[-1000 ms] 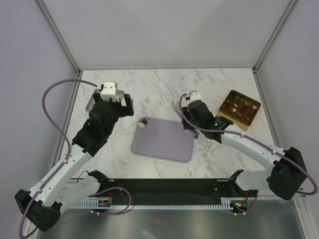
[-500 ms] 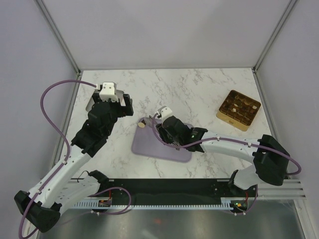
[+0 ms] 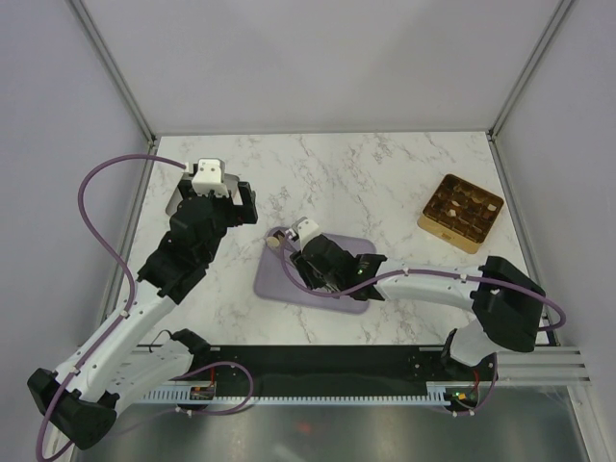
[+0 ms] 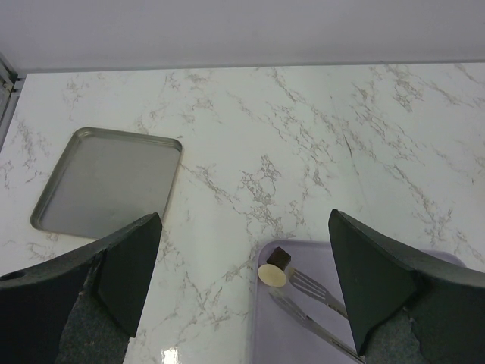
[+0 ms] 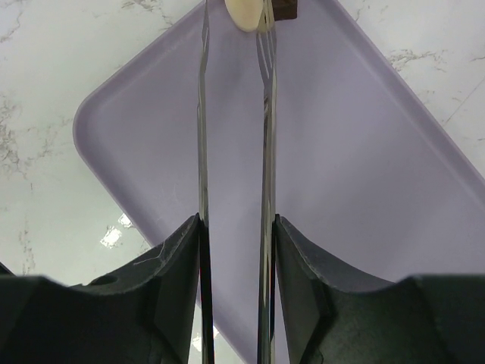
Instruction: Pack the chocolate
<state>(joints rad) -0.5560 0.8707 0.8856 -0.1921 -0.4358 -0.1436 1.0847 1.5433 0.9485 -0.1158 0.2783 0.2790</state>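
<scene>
We see the right gripper (image 5: 236, 227) pinching the metal tongs (image 5: 265, 114); the tong tips reach a cream-white chocolate (image 5: 244, 14), with a dark brown chocolate (image 5: 285, 9) touching it, at a corner of the lilac tray (image 5: 364, 152); the left gripper (image 4: 246, 265) hangs with fingers spread wide over the marble table (image 4: 303, 121), near a metal tray (image 4: 106, 182); the gold box (image 3: 448, 237) sits well apart.

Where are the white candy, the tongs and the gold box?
white candy (image 4: 272, 274): left wrist view, on its round top.
tongs (image 5: 267, 114): right wrist view, on the right metal arm.
gold box (image 3: 445, 236): top external view, on its near side wall.
</scene>
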